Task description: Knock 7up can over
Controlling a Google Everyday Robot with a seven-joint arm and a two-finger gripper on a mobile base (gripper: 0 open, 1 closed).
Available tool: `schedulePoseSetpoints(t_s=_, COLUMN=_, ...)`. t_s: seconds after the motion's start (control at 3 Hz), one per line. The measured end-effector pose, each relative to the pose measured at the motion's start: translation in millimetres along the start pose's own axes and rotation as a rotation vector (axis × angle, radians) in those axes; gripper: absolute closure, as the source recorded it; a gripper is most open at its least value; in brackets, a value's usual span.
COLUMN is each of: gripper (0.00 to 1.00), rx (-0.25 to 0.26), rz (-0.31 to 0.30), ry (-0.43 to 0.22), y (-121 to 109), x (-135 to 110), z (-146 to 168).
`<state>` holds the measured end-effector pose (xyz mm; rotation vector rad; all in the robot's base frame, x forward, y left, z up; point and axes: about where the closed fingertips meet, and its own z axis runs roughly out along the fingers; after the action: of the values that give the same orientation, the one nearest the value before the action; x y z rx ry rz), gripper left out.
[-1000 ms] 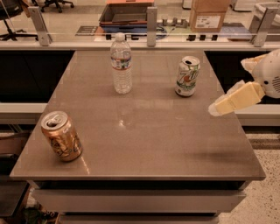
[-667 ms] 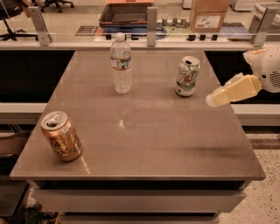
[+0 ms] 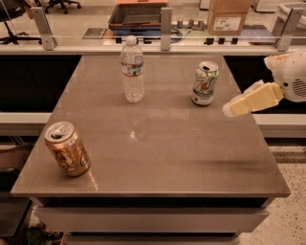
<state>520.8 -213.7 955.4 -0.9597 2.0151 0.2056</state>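
Views: one.
Position: raised, above the near edge of the table (image 3: pixel 162 158).
Direction: downward and forward, toward the glass partition (image 3: pixel 95 40).
Range: medium; whole tabletop in frame.
Right edge: gripper (image 3: pixel 229 109), above the table's right side.

A grey-brown counter (image 3: pixel 158 158) fills most of the frame. On it, upper centre-left, a clear plastic water bottle (image 3: pixel 132 69) stands upright with a white cap and a pale label. Well apart from it, in the lower left near the counter's front corner, an orange-brown can (image 3: pixel 67 149) stands with its silver top showing. Along the counter's far edge runs a low glass barrier held by grey posts (image 3: pixel 166 26). Behind it, a cardboard box (image 3: pixel 227 16) sits upper right and a dark tray (image 3: pixel 138 14) upper centre. The gripper (image 3: pixel 230 108) hangs over the counter's right edge.
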Motion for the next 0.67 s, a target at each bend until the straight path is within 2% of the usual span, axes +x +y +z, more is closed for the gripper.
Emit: schedulePoseSetpoints(t_s=0.67, gripper=0.00, rx=-0.058, rz=0.028, ry=-0.163, y=11, x=-10, z=64)
